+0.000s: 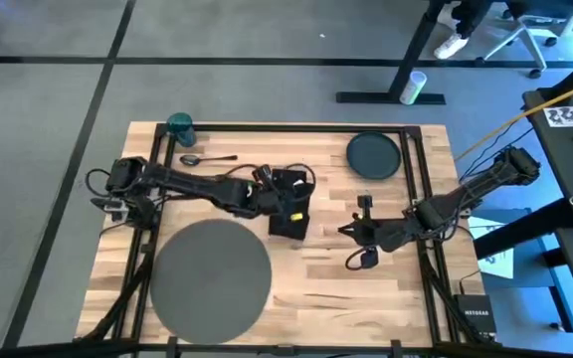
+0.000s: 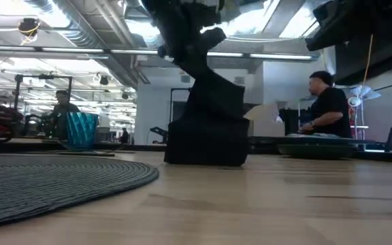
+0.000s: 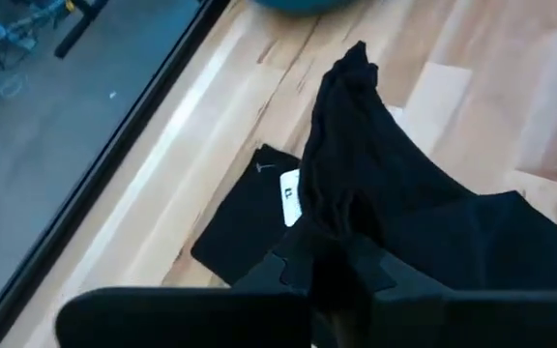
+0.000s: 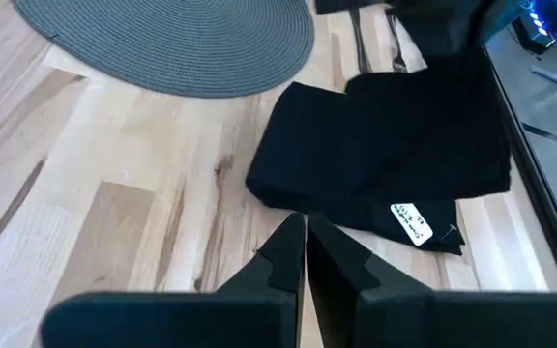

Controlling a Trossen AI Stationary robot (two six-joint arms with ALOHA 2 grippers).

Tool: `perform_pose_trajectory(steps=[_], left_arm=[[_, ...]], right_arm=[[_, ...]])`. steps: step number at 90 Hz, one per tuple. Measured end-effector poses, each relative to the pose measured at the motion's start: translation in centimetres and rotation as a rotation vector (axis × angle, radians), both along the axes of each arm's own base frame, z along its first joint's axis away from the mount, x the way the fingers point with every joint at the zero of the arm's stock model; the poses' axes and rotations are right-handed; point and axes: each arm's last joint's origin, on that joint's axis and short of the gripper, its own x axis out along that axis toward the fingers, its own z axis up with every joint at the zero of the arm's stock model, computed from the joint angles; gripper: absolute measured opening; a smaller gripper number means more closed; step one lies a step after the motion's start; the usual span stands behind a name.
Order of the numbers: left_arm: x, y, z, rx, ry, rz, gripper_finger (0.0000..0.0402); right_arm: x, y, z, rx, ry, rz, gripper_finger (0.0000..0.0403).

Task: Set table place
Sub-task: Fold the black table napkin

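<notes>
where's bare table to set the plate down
Bare wood lies between the napkin and the right gripper, and below both, right of the mat. The middle is crowded: the left gripper grips the napkin. Cup and spoon fill the far-left corner.

We see a table (image 1: 366, 288) of pale wood planks, smooth with a soft satin sheen and visible grain, framed by matt black metal rails (image 1: 286, 127). Near its front left corner lies a round grey mat (image 1: 210, 275) of woven cord, ribbed and rough in concentric rings. The black napkin (image 4: 385, 155) is soft matt cloth, creased where it hangs, with a small white printed label (image 4: 412, 222) sewn on. The left gripper (image 3: 332, 275) pinching it looks like matt black plastic, as does the right gripper (image 4: 305, 253). By the back edge, the spoon (image 1: 205, 158) is shiny metal, the teal cup (image 2: 82, 129) ridged and glossy, the dark plate (image 1: 373, 155) smooth.
</notes>
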Motion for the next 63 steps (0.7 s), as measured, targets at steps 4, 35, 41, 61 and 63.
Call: perform_pose_trajectory(steps=[4,35,41,61,63], left_arm=[[0.1,0.4,-0.2,-0.007,0.003,0.007,0.0000],[0.7,2.9,-2.1,-0.045,0.050,0.055,0.0000],[0.8,3.4,-2.5,-0.047,0.063,0.067,0.0000],[1.2,4.8,-3.9,-0.073,0.091,0.095,0.0000],[1.2,5.0,-4.0,-0.075,0.089,0.097,0.0000]], right_arm=[[0.0,0.0,0.0,0.000,0.000,0.000,0.0000],[0.0,0.0,0.0,0.001,0.001,0.001,0.0000],[0.0,0.0,0.0,0.002,0.001,0.002,0.0000],[0.0,0.0,0.0,0.002,0.001,0.002,0.0000],[0.0,0.0,0.0,0.002,0.002,0.003,0.0000]])
